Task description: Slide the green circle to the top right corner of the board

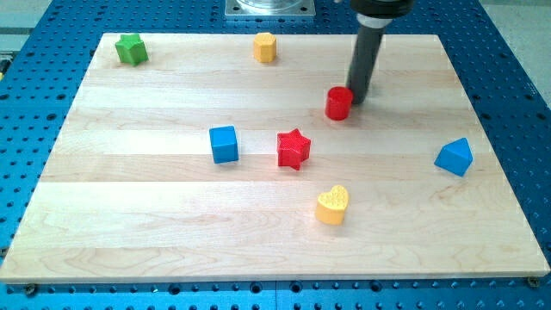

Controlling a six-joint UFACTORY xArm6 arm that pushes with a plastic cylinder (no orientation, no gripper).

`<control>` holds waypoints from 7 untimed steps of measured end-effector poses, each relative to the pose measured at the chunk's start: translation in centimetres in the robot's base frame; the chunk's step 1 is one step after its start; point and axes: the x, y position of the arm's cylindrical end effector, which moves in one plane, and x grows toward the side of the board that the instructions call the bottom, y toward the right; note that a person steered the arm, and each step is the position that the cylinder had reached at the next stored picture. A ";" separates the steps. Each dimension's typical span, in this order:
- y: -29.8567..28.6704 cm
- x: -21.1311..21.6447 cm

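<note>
- The green circle does not show anywhere in the camera view, so I cannot tell how it looks or where it lies; the only green piece I can see is the green star (pixel 131 49), near the top left corner of the wooden counter (pixel 258 250)
- The arm carries no hand, only a straight dark rod (pixel 368 56) coming down from the view's top, so there is nothing to be spread or pressed together
- My tip (pixel 357 97) stands on the counter in its upper right part, just beside the red cylinder (pixel 339 103), on that block's right and slightly above it in the view; the two look to be touching
- The yellow hexagon (pixel 265 46) sits near the top edge, to the left of the rod and well apart from the green star
- The blue cube (pixel 224 144) and the red star (pixel 293 149) lie near each other around the middle, not touching
- The yellow heart (pixel 332 205) lies below the red star, toward the view's bottom
- The blue triangle (pixel 454 157) sits alone near the right edge
- The counter rests on a blue perforated base (pixel 21 172)
</note>
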 end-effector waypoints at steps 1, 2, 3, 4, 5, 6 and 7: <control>-1.1 -1.0; 2.0 -4.0; 5.5 -7.6; 8.1 -9.5; 7.3 -5.8; 8.5 -4.2; 13.0 -4.2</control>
